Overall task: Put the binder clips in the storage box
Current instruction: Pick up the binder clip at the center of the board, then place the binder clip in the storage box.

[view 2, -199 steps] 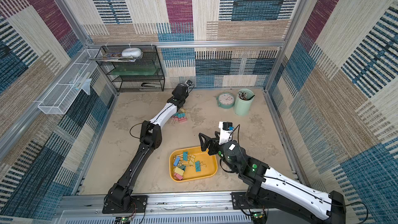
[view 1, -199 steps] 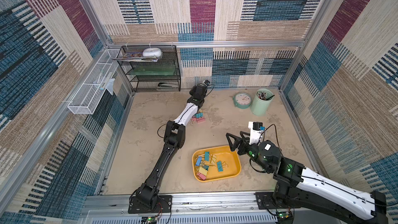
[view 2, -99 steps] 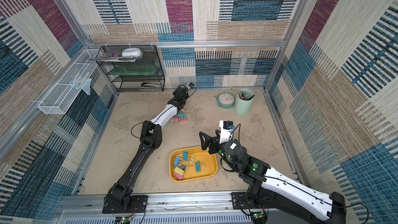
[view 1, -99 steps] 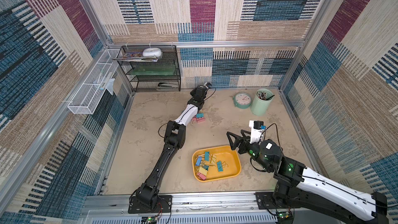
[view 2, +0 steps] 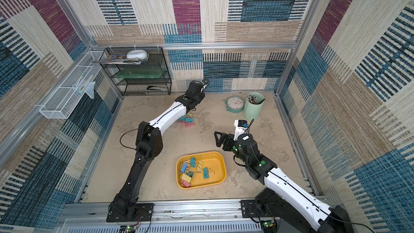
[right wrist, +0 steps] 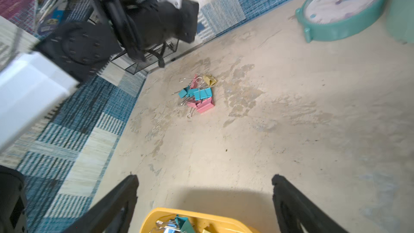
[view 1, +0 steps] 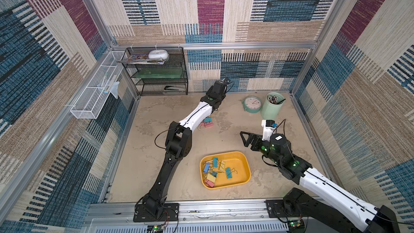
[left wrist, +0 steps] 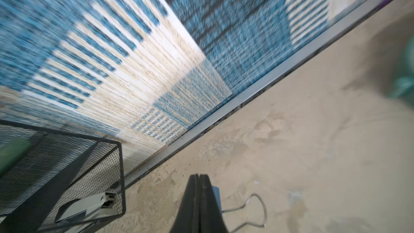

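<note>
- Left wrist view: left gripper (left wrist: 198, 177) has its black fingers pressed flat together, pinching a held binder clip (left wrist: 216, 198). The clip's silver wire loop handle sticks out beside the fingers. Its body is mostly hidden, so the colour is unclear.
- Left gripper sits above the beige tabletop (left wrist: 313, 153), near the back wall and close to the black wire mesh shelf (left wrist: 67, 160), which has a grey stapler (left wrist: 87, 207) on its bottom tier.
- Right gripper (right wrist: 205, 177) has its jaws spread wide with nothing between them, over bare tabletop just beside the rim of the shallow yellow-orange plastic storage box (right wrist: 156, 215).
- Storage box sits front-centre between the arm bases and holds boxed binder clips (view 1: 215, 171) in teal, blue, pink and yellow, bunched toward one end.
- Loose binder clips (right wrist: 198, 97) in teal, pink and yellow lie in a small pile on the tabletop, partly under the left forearm in both top views and well apart from the box.
- Round teal clock (view 1: 252, 104) and mint-green cylindrical pen cup (view 1: 272, 108) stand side by side at back right.
</note>
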You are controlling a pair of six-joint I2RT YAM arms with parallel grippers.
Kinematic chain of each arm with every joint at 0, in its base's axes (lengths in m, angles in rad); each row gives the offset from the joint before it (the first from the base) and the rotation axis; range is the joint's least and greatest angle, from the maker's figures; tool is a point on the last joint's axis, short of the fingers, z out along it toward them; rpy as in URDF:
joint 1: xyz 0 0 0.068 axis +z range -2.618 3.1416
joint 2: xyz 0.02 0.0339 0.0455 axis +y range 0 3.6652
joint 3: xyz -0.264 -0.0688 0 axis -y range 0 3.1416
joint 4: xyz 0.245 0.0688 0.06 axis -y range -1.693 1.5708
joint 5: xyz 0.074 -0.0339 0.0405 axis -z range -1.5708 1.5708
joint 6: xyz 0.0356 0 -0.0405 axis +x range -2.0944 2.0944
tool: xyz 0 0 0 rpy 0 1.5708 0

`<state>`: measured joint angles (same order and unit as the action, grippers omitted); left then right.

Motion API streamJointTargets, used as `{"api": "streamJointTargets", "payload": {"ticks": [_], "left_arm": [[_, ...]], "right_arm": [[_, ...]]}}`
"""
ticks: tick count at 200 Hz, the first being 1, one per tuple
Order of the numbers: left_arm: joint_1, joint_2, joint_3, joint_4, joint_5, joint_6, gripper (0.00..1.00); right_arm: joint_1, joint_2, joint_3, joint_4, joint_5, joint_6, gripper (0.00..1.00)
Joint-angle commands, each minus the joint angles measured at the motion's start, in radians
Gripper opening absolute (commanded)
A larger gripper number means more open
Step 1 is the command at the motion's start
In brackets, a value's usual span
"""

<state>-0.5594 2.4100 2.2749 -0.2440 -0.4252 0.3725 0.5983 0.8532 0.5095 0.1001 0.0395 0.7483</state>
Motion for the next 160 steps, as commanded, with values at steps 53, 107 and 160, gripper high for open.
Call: {"api": "streamJointTargets", "payload": {"ticks": [53, 107, 160], "left_arm": [[-0.148, -0.799, -0.791, 0.236, 0.348, -0.515, 0.0], [-0.259, -1.291, -1.434, 0.402, 0.378, -0.768, 0.0], [-0.379, -1.351, -1.695, 0.411, 0.411, -0.887, 0.0]], "right_arm": [[-0.285, -0.009, -0.159, 0.265, -0.473, 0.178, 0.97], [-0.393, -0.082, -0.266, 0.325, -0.546, 0.265, 0.97], [-0.39, -0.171, -0.275, 0.24, -0.524, 0.236, 0.97]]}}
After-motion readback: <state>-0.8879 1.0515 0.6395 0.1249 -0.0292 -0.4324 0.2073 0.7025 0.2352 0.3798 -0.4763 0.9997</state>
